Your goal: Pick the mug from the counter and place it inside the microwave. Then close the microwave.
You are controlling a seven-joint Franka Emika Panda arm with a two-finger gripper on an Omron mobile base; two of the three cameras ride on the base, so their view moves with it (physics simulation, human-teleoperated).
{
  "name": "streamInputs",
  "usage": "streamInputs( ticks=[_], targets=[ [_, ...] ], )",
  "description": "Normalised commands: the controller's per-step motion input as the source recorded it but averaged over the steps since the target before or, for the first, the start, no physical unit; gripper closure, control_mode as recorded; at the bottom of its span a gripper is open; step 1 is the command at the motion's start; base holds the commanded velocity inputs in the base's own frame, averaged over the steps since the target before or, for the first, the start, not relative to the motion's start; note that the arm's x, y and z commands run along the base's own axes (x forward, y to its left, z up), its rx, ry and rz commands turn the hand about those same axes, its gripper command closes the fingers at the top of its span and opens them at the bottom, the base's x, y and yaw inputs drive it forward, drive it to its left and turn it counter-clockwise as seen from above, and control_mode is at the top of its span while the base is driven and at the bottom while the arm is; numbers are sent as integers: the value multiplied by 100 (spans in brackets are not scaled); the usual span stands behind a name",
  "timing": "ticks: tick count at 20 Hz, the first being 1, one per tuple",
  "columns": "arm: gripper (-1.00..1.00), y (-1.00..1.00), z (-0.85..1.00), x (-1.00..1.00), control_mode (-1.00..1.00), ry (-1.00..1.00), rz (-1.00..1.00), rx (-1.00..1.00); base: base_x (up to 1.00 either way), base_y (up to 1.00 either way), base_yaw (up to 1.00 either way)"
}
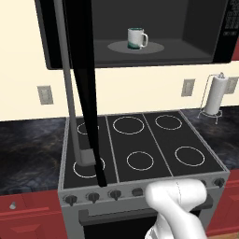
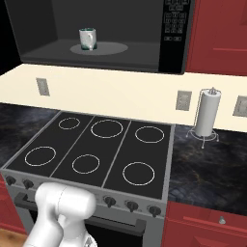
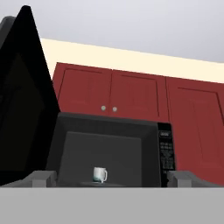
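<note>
The white mug (image 1: 136, 38) with its teal rim stands upright on the round grey turntable (image 1: 154, 47) inside the microwave (image 1: 205, 32). It also shows as the mug (image 2: 87, 38) and, small and low, the mug (image 3: 99, 174). The microwave's glossy black door (image 1: 83, 88) hangs wide open to the left, its grey bar handle (image 1: 69, 84) facing out. From well below and in front, my gripper (image 3: 114, 179) looks up at the cavity. It is open, its fingertips (image 3: 41, 177) far apart with nothing between them. The black marbled counter (image 1: 28, 149) flanks the stove.
A black stovetop (image 2: 96, 149) with white rings lies under the microwave, knobs along its front. A paper towel holder (image 2: 206, 116) stands on the counter at the right. Red cabinets (image 3: 109, 94) sit above the microwave and red drawers (image 2: 207, 224) below the counter.
</note>
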Motion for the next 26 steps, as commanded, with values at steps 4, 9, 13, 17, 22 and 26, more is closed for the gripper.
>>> streamInputs(
  ticks=[4,9,13,17,22,26],
  targets=[
    [-100,54,0,-1,-100,0,-8,-6,0,0,0],
    [-100,52,0,3,-100,0,-13,-8,0,0,0],
    [-100,45,-4,0,-100,0,-18,-8,0,0,0],
    [-100,10,-16,0,-100,0,-25,-5,0,0,0],
    [-100,0,-22,2,-100,0,-29,0,0,0,0],
    [-100,4,-36,3,-100,0,-31,0,0,0,0]
  ],
)
